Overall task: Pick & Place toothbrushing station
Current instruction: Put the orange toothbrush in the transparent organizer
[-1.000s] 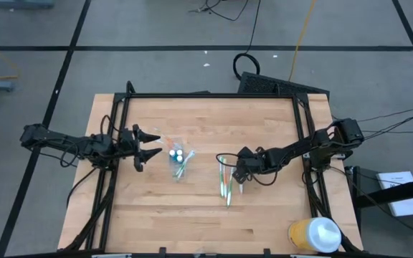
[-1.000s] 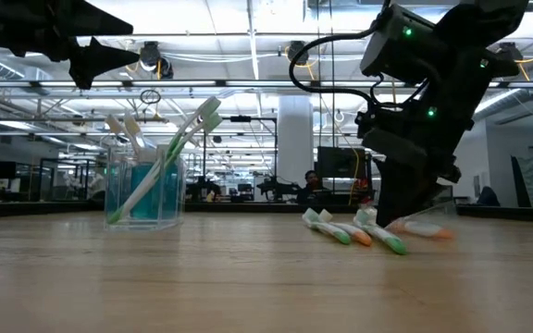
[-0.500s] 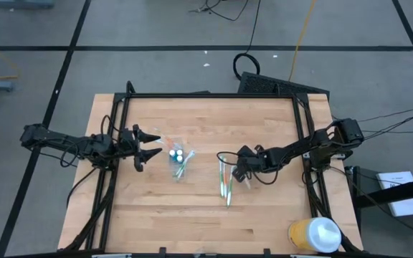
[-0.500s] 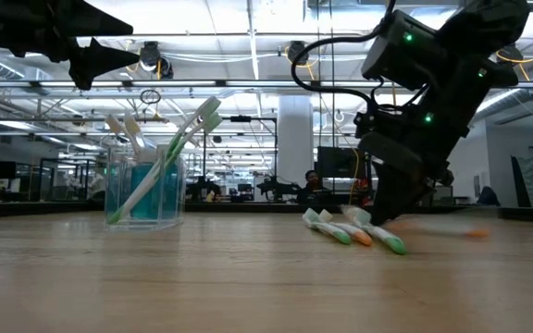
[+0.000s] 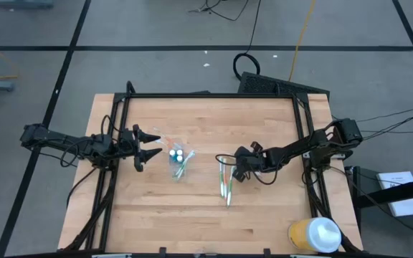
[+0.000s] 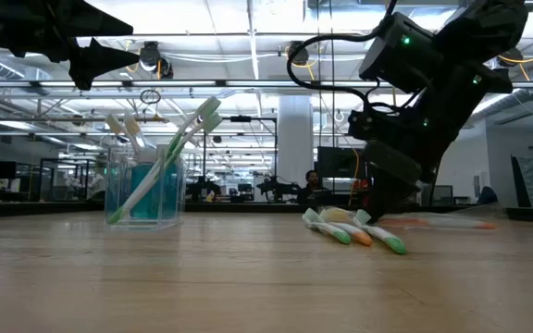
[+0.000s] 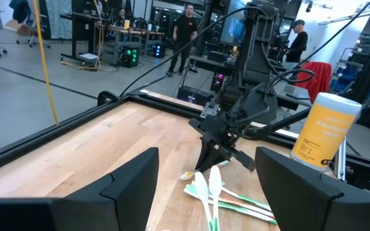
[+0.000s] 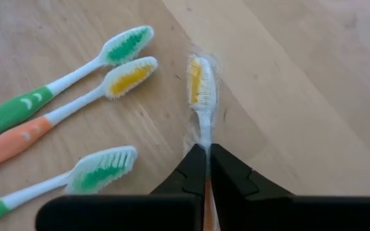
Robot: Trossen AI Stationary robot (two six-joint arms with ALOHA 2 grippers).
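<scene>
- Three toothbrushes (image 8: 56,96) lie loose on the bench (image 5: 264,215) near its middle, a little toward the right edge; a fourth, the orange-handled toothbrush (image 8: 201,90), is pinched at its thin neck by the right end effector (image 8: 208,157), whose fingers are pressed together on it.
- The clear cup (image 6: 144,190) stands left of the bench's middle, holding more brushes and the blue tubes (image 5: 180,153).
- The left end effector (image 5: 148,145) hovers just beside the cup on its left-edge side, fingers spread and empty.
- Handling, as a judgement: the brush looks very light and stiff, with a slim, smooth plastic handle that could swivel or slip in a narrow pinch; a hold farther down the thicker handle would likely steady it better than the neck.
- The cup looks light and easily tipped when a brush is dropped in.
- The yellow container (image 7: 321,130) near the front right corner bears white lettering, too blurred to read.
</scene>
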